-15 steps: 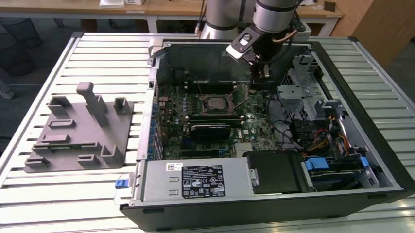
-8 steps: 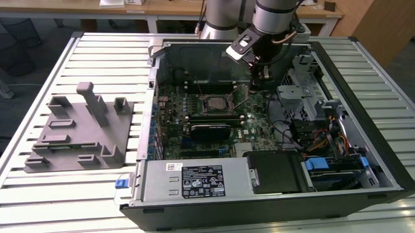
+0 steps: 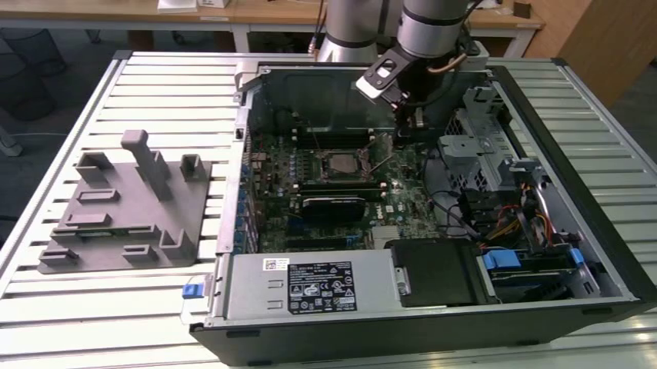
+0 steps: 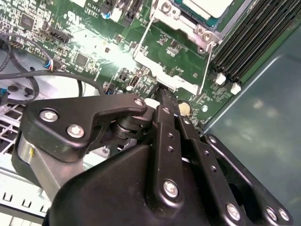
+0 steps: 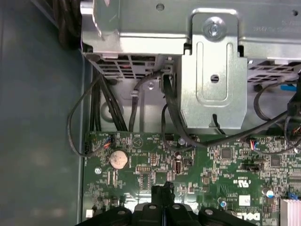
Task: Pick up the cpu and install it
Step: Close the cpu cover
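Nearest in the exterior view, the open computer case point(image 3: 431, 332) lies on its side on a slatted metal table point(image 3: 113, 311). A blue clip point(image 3: 195, 290) sits at its near corner. Just inside the near wall is the grey power supply point(image 3: 261, 296), which carries a black label point(image 3: 320, 287) with white print and symbols and a small white sticker point(image 3: 277, 264) beside it. On the exterior view's left, apart from the case, a grey plastic tray point(image 3: 113, 227) with upright posts stands on the table.

Further in lies the green motherboard point(image 3: 405, 201), with white lettering printed across it in both wrist views. The cpu point(image 3: 338, 163) sits in the metal-framed socket point(image 3: 358, 156) near the board's middle. In the second wrist view its silvery top point(image 4: 207, 5) shows inside the frame.

The gripper point(image 3: 405, 132) hangs just beside the socket, on the exterior view's right. Its fingers are pressed together with nothing between them, and the tip point(image 4: 162, 95) is low over the board near the frame's edge. In the first wrist view the tip point(image 5: 162, 189) points toward a round coin battery point(image 5: 118, 159), black cables point(image 5: 101, 108) and a metal bracket point(image 5: 214, 70) beyond.

Behind the case stand wooden desks point(image 3: 267, 14).
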You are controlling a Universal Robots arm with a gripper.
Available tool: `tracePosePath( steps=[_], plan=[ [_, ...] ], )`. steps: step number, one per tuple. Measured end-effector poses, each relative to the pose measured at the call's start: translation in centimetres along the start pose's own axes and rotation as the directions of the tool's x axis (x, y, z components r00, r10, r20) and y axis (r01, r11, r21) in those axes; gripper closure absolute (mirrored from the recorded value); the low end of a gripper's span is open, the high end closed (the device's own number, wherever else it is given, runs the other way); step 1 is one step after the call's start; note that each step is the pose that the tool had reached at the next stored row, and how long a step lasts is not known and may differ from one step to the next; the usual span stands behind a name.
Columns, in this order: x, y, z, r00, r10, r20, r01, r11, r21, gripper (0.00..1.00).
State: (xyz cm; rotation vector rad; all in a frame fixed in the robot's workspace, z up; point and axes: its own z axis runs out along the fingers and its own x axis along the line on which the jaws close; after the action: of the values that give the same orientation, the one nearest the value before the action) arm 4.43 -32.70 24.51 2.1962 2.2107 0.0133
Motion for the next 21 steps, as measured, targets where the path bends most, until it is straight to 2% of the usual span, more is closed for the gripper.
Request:
tracePosePath(
  steps=[8, 21],
  plan=[
    [0.01, -1.33, 0.06, 1.0, 0.0, -0.0001, 0.0, 1.0, 0.0, 0.89],
    [0.02, -2.82, 0.22, 1.0, 0.0, -0.0001, 0.0, 1.0, 0.0, 0.89]
  ],
)
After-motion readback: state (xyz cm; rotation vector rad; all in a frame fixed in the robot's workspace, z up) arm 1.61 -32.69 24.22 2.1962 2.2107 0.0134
